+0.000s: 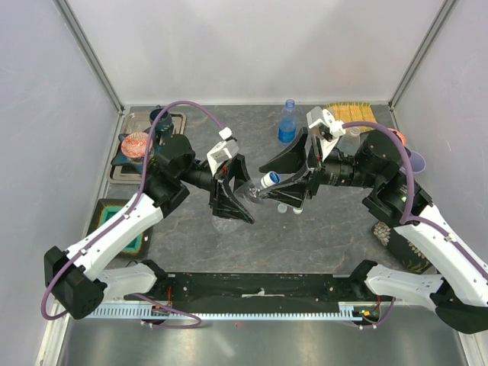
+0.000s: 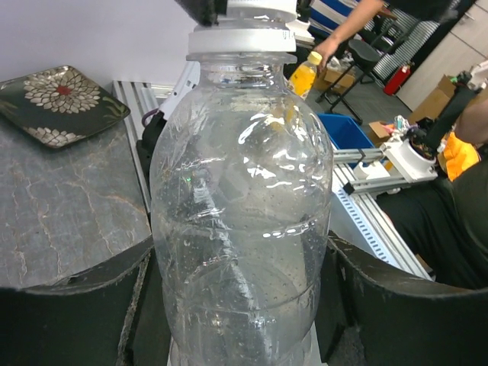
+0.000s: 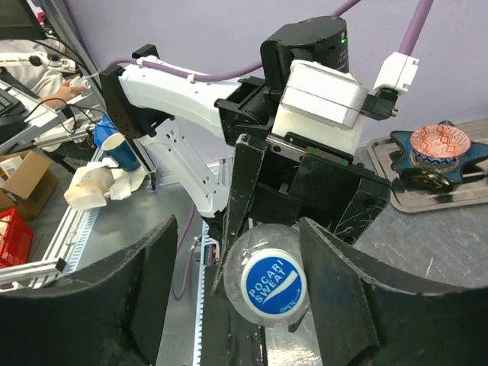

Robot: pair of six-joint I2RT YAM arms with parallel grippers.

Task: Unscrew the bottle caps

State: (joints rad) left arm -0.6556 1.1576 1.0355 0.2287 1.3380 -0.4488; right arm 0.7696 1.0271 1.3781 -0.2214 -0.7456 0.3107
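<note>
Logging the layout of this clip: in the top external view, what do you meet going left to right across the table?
Red patterned bowl → left end effector holding the clear bottle → blue-labelled bottle → yellow brush-like item → lilac cup.

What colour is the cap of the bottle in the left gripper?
The cap is blue with white lettering; clearest in the right wrist view.
</note>
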